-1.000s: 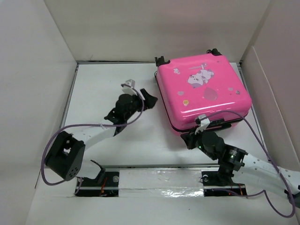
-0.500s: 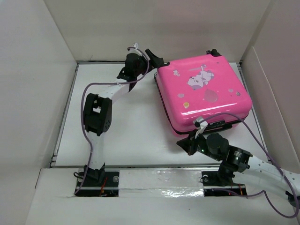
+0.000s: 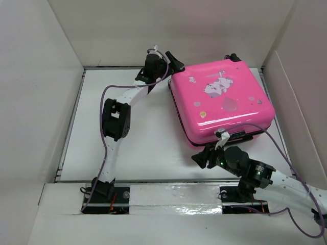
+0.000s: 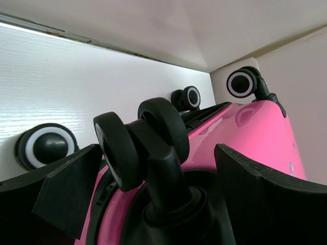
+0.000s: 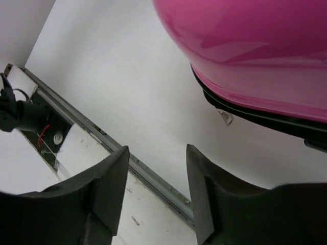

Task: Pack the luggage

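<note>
Top view: bright, even, diffuse light from above. White walls and table [image 3: 148, 148] are nearly washed out; shadows soft and faint. Short glare streaks on the glossy luggage [image 3: 225, 102] shell.

Left wrist view: white surface at left overexposed. Wheel [image 4: 153, 127] fairly sharp; left gripper [image 4: 153, 163] dark and blurred along the bottom.

Right wrist view: right gripper [image 5: 156, 153] out of focus, nearly black. Soft highlights on the pink shell, dark shadow beneath it.
</note>
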Available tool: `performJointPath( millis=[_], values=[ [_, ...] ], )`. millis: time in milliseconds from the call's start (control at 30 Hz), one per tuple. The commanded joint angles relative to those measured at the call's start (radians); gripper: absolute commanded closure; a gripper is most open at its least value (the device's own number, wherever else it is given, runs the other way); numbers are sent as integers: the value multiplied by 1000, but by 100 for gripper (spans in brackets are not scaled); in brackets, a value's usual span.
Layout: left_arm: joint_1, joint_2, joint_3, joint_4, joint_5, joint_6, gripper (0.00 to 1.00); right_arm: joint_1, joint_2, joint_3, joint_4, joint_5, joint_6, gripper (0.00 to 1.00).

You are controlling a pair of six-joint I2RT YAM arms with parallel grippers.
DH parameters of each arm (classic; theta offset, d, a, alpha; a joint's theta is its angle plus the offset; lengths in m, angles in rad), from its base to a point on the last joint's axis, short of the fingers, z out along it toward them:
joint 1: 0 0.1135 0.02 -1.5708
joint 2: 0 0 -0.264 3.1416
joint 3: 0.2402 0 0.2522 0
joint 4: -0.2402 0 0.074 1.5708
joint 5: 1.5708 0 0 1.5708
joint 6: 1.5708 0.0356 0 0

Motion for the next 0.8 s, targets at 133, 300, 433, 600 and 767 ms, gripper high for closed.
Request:
performJointPath(
  millis=[133, 300, 433, 600, 767],
  values=[
    [-21, 59, 103, 62, 30, -88, 10, 5, -5, -11, -105, 133, 131, 38],
    [-30, 71, 77, 170, 22, -163, 22, 5, -17, -46, -84, 207, 159, 29],
    [-30, 56, 13, 298, 13, -227, 66, 5, 39, -87, 57, 198, 105, 27],
    [-21, -24, -69, 384, -8, -211, 100, 14, 136, -81, 226, 178, 51, 32],
    [-12, -124, -121, 388, -14, -181, 100, 14, 187, -98, 345, 205, 33, 31]
  ],
)
